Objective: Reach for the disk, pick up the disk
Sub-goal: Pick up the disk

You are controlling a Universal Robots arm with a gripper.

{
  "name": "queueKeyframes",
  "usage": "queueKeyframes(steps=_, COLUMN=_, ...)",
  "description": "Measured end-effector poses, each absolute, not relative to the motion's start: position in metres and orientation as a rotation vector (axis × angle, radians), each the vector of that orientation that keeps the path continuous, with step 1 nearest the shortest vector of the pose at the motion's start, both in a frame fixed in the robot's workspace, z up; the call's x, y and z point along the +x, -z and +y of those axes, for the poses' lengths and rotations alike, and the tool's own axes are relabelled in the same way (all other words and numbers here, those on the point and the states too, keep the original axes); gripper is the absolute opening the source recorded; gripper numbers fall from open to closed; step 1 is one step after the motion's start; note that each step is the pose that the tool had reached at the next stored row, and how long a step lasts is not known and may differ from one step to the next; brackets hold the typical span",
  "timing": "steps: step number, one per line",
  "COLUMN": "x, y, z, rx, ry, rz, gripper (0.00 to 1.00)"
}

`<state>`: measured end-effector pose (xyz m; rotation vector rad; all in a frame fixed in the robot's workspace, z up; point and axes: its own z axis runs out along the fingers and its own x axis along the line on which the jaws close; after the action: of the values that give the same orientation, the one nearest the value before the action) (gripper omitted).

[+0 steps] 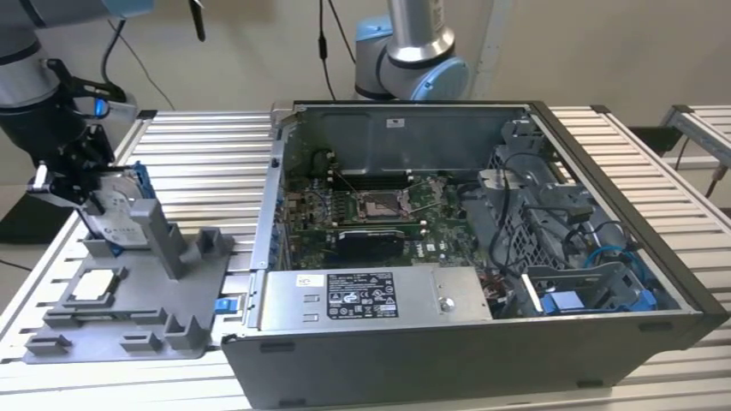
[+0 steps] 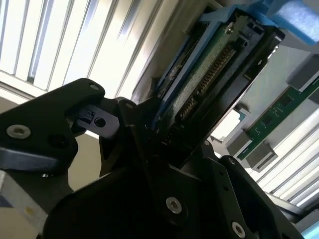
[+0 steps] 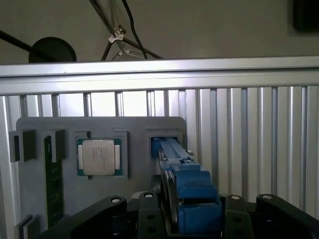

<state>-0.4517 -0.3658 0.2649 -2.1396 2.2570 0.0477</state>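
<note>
Gripper [image 1: 82,190] at the exterior view's left, above the far end of one grey fixture tray [image 1: 137,318]. Jaws are drawn in to a narrow gap, with the disk [image 1: 111,210] clamped between them. Two black fingers [image 3: 233,213], one against each broad face, seen in both wrist views.

One disk, standing on edge and tilted, just beside a grey upright post [image 1: 160,241] of the tray. In the first wrist view its far end sits inside a raised slot frame [image 3: 167,135]. The blue caddy [image 3: 192,194] runs along the edge between the fingers. In the second wrist view the disk's green circuit-board side [image 2: 209,74] faces the camera.

Also on the tray:
- One silvery square chip [image 1: 94,285], flat in its recess.
- One green memory stick [image 3: 54,184], in a long slot; the chip lies between it and the disk.

One open computer case [image 1: 639,257] sits just beside the tray, toward the exterior view's right. Inside it:
- One motherboard [image 1: 377,205].
- One long grey metal box [image 1: 365,295] with a white sticker, along the near wall.

Two arms: one [image 1: 29,77] carries the gripper, and a second [image 1: 412,51] stands behind the case. One slatted metal table [image 1: 205,145] lies under everything.
</note>
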Motion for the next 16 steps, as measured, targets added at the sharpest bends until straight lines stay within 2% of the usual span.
queueKeyframes(steps=8, x=-0.4517, y=-0.2651, z=-0.3662, rx=-2.141, ry=-0.045, rz=2.258, gripper=0.00)
queueKeyframes(steps=11, x=-0.4517, y=-0.2661, z=-0.3662, rx=-2.126, ry=-0.081, rz=2.241, gripper=0.00)
queueKeyframes(steps=16, x=-0.4518, y=-0.2702, z=-0.3662, rx=-2.136, ry=-0.060, rz=2.249, gripper=0.00)
